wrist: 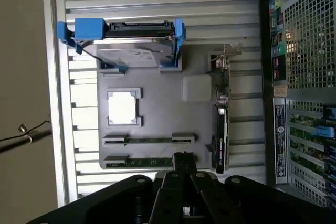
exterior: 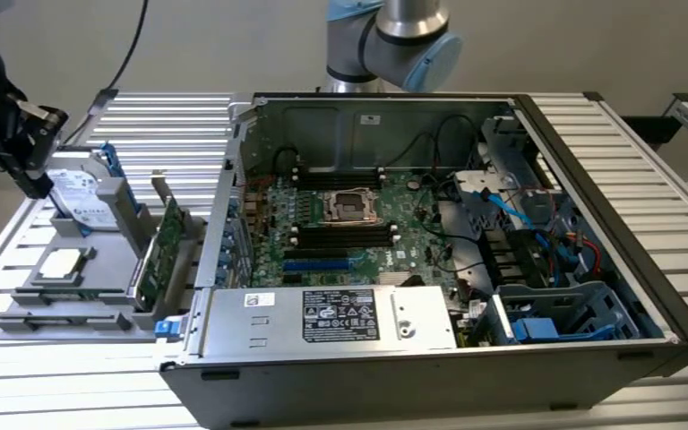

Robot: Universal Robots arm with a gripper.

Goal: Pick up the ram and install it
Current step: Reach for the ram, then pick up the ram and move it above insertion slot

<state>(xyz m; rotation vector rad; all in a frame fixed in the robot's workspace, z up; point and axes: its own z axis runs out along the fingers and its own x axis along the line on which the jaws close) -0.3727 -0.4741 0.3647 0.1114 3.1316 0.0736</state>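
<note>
Showing closed claw beside ram, wrist view

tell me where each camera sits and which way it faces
Exterior view: off the arm, up high, looking down into the open case and the tray at the exterior view's left; the arm and pincer show.
Wrist view: on the wrist, looking down past the shut pincer at the tray and its ram sticks.
Shared: pincer, tray, drive, card, case.
</note>
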